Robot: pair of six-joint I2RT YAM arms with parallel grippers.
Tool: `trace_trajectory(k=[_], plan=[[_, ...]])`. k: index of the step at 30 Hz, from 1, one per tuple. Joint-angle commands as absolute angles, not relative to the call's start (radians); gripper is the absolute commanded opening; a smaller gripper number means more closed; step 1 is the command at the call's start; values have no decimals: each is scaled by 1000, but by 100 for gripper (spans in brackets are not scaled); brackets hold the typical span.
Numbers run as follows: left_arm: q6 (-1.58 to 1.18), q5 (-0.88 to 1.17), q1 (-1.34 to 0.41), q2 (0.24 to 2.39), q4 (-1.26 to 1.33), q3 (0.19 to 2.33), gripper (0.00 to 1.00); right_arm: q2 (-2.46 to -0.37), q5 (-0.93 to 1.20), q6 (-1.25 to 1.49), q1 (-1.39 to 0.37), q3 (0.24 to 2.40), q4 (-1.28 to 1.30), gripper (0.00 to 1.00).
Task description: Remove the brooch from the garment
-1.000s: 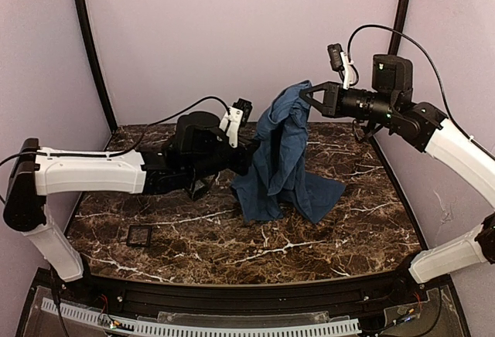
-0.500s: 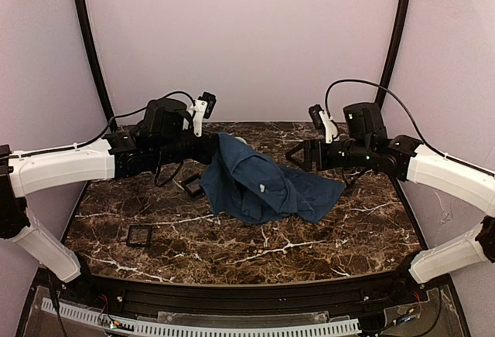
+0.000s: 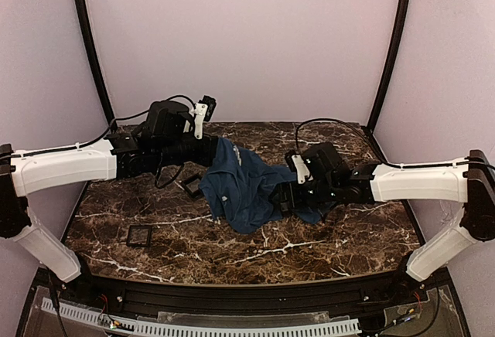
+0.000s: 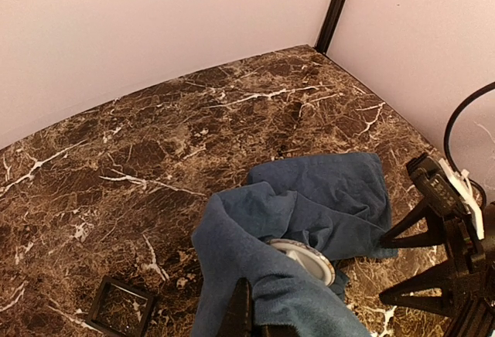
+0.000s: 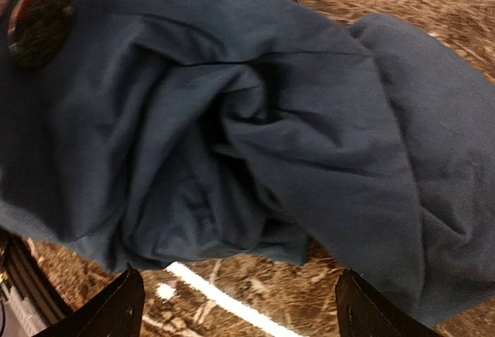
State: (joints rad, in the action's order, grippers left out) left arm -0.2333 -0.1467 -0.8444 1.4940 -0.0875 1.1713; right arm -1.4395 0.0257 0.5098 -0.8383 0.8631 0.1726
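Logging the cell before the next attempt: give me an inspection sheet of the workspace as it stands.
Surface: brown marble table.
Job's things: blue garment bunched mid-table; pale round brooch in its folds.
Clutter: two black square trays, left side.
Grippers: left gripper holds garment's raised edge; right gripper open over garment.
Cables: black cable loops at both wrists.
Surroundings: pale walls, black corner posts.

Soft even light, slight wrist-view blur
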Motion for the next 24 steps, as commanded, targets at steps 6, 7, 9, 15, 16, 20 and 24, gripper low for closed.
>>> trace_trajectory(k=[6, 7, 9, 15, 16, 20, 24], plan=[[-233, -158, -830, 1457, -121, 1144, 1, -1552, -280, 583, -777, 897, 203, 90], [-231, -158, -830, 1456, -124, 1144, 1, -1568, -270, 574, -768, 897, 197, 89], [-229, -158, -829, 1454, -128, 1144, 1, -1602, -259, 562, -754, 899, 185, 87], [-219, -159, -825, 1447, -131, 1145, 1, -1684, -180, 539, -703, 904, 118, 59], [-217, -160, -823, 1446, -134, 1148, 1, -1691, -170, 528, -698, 911, 109, 48], [-205, -155, -811, 1442, -137, 1156, 1, -1674, -205, 514, -673, 938, 129, 0], [-160, -144, -787, 1444, -154, 1211, 1, -1566, -252, 491, -587, 942, 149, 0]])
